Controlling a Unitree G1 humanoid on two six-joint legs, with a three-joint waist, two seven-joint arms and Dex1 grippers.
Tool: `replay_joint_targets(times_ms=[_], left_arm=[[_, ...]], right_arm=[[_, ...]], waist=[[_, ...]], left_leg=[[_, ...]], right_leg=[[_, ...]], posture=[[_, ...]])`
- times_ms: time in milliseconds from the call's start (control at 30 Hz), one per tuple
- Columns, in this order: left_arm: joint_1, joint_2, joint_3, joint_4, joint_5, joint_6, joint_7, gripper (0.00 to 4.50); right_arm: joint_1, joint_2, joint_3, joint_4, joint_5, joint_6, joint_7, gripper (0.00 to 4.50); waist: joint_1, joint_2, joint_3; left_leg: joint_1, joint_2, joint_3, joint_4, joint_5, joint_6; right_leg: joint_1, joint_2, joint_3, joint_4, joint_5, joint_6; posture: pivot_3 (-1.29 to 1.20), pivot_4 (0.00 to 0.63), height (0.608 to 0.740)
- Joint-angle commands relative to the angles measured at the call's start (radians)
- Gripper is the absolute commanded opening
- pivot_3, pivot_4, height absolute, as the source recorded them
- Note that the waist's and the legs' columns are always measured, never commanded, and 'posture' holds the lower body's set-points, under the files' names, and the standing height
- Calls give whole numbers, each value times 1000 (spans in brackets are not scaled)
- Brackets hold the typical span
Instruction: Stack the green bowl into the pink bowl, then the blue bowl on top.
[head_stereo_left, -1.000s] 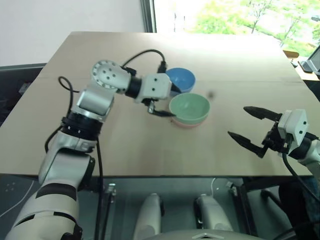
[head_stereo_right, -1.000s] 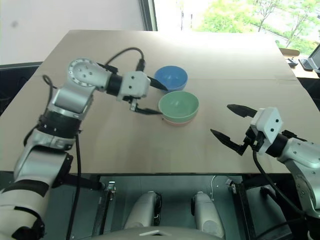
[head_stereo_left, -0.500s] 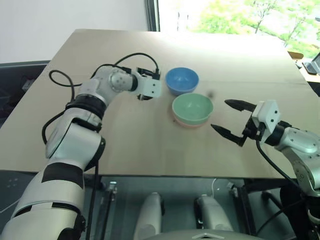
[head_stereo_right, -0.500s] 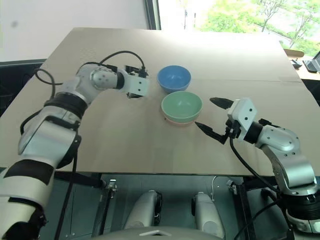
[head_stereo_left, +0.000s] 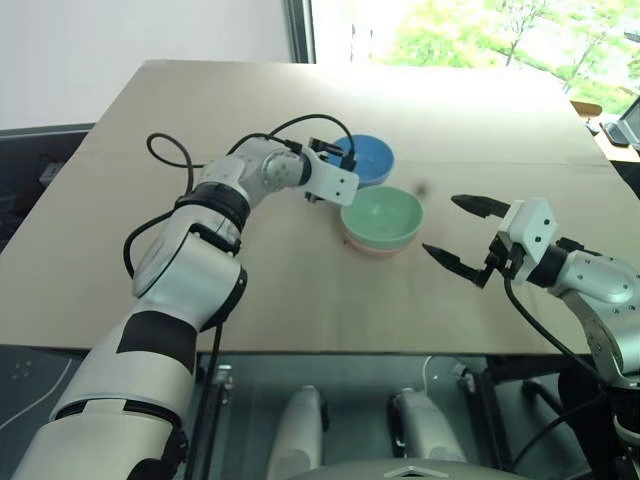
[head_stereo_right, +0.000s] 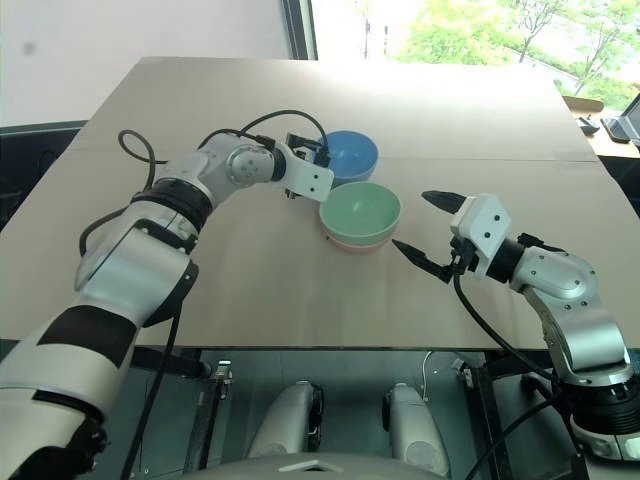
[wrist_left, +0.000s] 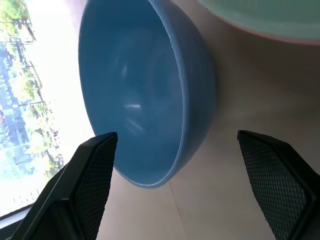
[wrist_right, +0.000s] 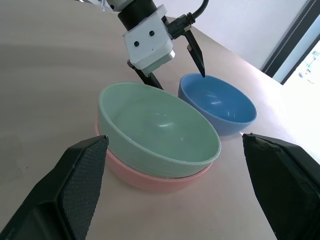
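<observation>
Now left gripper (wrist_right: 176, 57) spread, moved from green bowl (head_stereo_left: 381, 219) to straddle blue bowl (head_stereo_left: 365, 158) rim, right gripper (head_stereo_left: 462, 237) spread, nearer.

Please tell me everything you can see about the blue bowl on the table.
The blue bowl is small, round and plain, bright sky blue, and looks like smooth plastic. It stands upright and empty on the tan table, just behind the green bowl but apart from it. The left pincer is open around its near rim, one finger above the inside, one outside; contact cannot be told.
</observation>
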Motion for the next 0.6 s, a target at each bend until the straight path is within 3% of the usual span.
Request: replay_joint_targets(times_ms=[33,233,433,600], left_arm=[[-27,-7,-2,2,4,-22,-1,2572],[-20,-15,10,9,-10,-30,-24,90],[-11,-7,76,1,-100,-66,-136,90],[-12,48,180,-72,-259,-129,-341,90]], right_arm=[[0,-2,-28,-34,7,-17,-9,4500],[-1,1,-32,-20,-3,-27,-18,4500],[-4,6,-30,-1,-12,-48,-22,4500],[37,1,-62,-25,2,-50,-28,4500]], waist=[[0,0,0],[0,0,0],[0,0,0],[-1,0,0]], left_leg=[[0,0,0,0,0,0],[0,0,0,0,0,0],[0,0,0,0,0,0],[0,0,0,0,0,0]], right_leg=[[0,0,0,0,0,0],[0,0,0,0,0,0],[0,0,0,0,0,0],[0,0,0,1,0,0]], posture=[[0,150,740],[0,150,740],[0,150,740],[0,150,740]])
